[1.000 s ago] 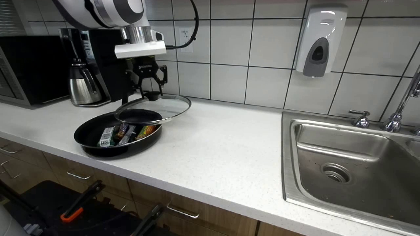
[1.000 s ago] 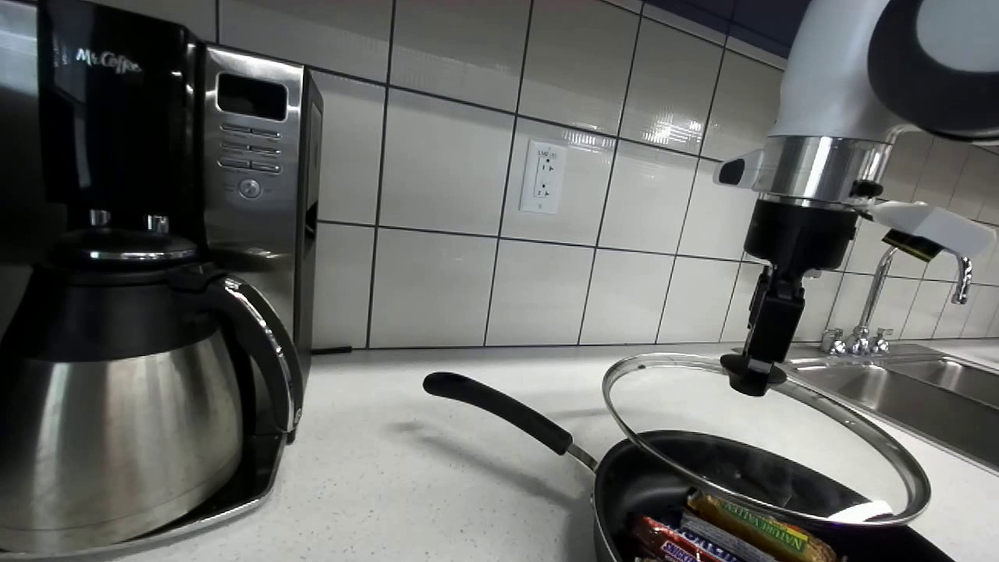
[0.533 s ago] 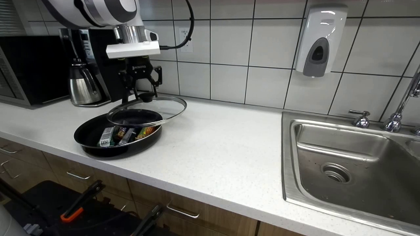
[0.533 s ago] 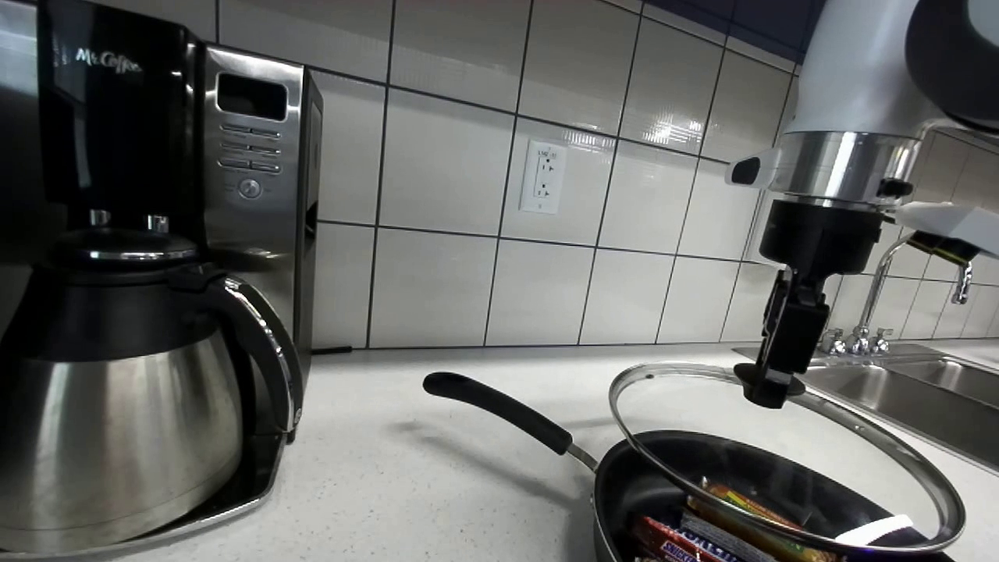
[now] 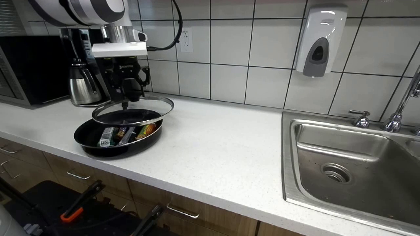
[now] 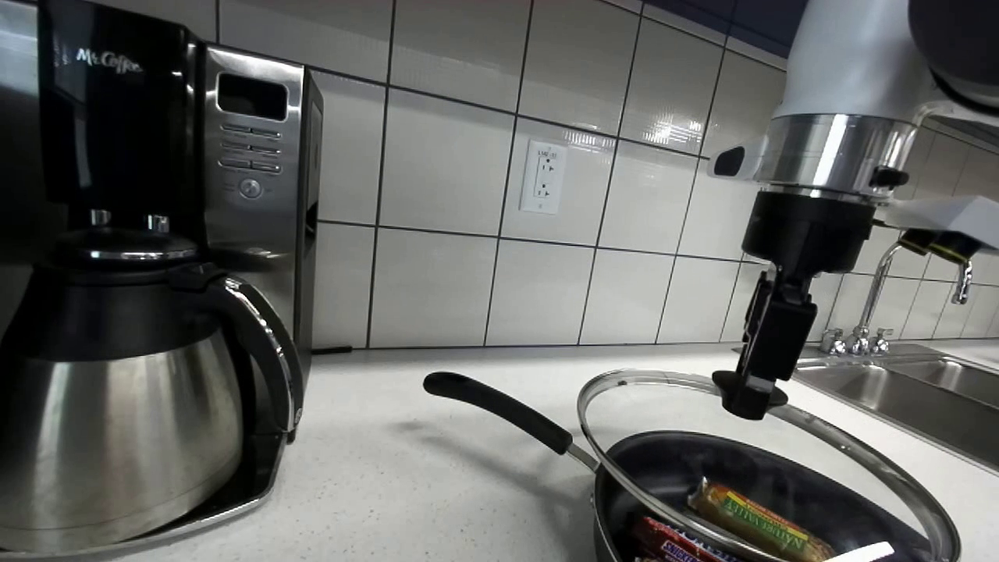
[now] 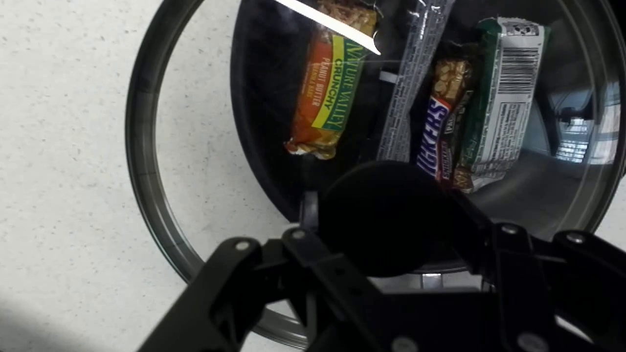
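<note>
My gripper (image 5: 134, 95) is shut on the black knob (image 7: 381, 220) of a glass lid with a metal rim (image 7: 141, 127). In the wrist view its fingers stand on both sides of the knob. The lid (image 6: 624, 488) hangs slightly tilted above the black pan (image 5: 118, 151), over its rear part, and its front part is uncovered in an exterior view. Through the glass I see a Nature Valley bar (image 7: 326, 95), a silver wrapper (image 7: 411, 78), a Snickers (image 7: 433, 132) and a green-and-white packet (image 7: 508, 93) lying in the pan.
The pan's black handle (image 6: 499, 407) points toward the tiled wall (image 5: 229, 82). A coffee maker (image 6: 254, 195) with a steel carafe (image 6: 125, 437) stands beside the pan, near a black microwave (image 5: 36, 68). Along the counter (image 5: 210, 157) lies a steel sink (image 5: 328, 147).
Gripper and lid have travelled together further over the pan, leftward in an exterior view, and sit about as high as before. The grip on the knob looks the same. Pan and bars have stayed put.
</note>
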{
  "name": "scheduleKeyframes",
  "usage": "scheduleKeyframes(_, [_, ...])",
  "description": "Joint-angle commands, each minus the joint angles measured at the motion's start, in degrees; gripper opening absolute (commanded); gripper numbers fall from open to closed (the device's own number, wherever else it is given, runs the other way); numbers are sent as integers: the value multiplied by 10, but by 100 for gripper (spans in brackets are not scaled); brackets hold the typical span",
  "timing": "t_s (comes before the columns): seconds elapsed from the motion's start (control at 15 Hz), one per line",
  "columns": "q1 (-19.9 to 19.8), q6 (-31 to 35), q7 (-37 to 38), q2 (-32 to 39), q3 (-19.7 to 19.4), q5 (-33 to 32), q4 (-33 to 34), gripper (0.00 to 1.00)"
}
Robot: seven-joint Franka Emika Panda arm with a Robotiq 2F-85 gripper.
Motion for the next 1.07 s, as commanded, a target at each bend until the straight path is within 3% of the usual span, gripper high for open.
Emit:
scheduleKeyframes(0.0, [11, -23, 15, -12, 16, 11, 7, 39])
scheduleKeyframes(1.0, [15, -13, 32, -12, 23, 34, -25, 39])
